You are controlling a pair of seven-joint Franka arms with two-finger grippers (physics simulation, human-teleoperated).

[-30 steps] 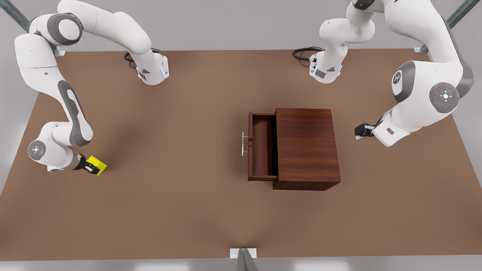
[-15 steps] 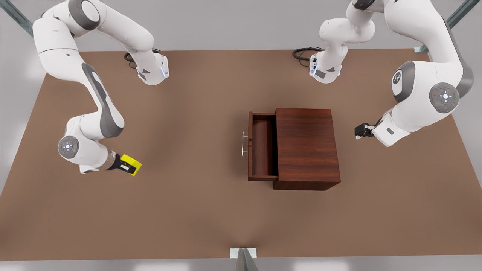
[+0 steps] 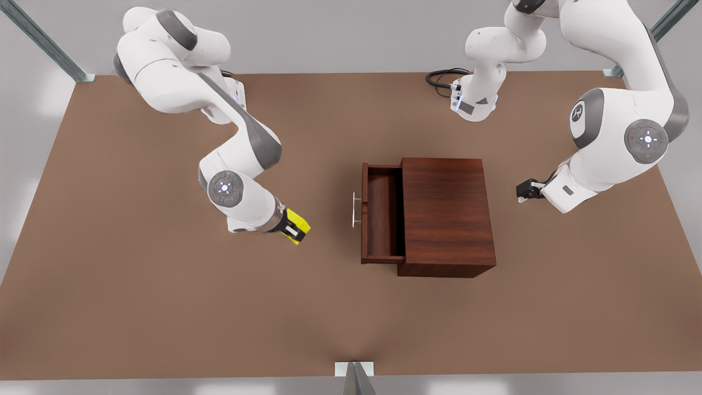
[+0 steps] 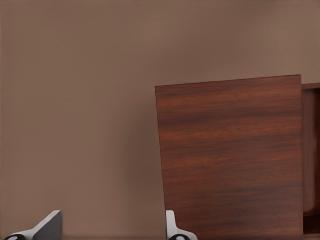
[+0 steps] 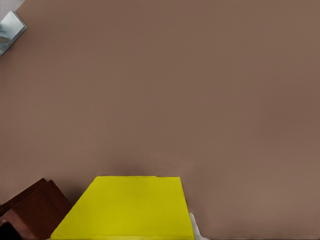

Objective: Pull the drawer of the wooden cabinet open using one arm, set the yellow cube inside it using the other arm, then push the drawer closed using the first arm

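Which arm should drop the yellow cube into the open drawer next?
The right arm. Its pincer is shut on the yellow cube, beside the open drawer. The left pincer waits open and empty behind the cabinet.

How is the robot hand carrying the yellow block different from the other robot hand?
The right gripper has its jaws shut on the yellow cube; the left gripper holds nothing, its jaws open. The right gripper hangs on the handle side of the drawer, at the front view's left; the left gripper waits behind the wooden cabinet, at the front view's right. Both are black two-finger grippers on white arms.
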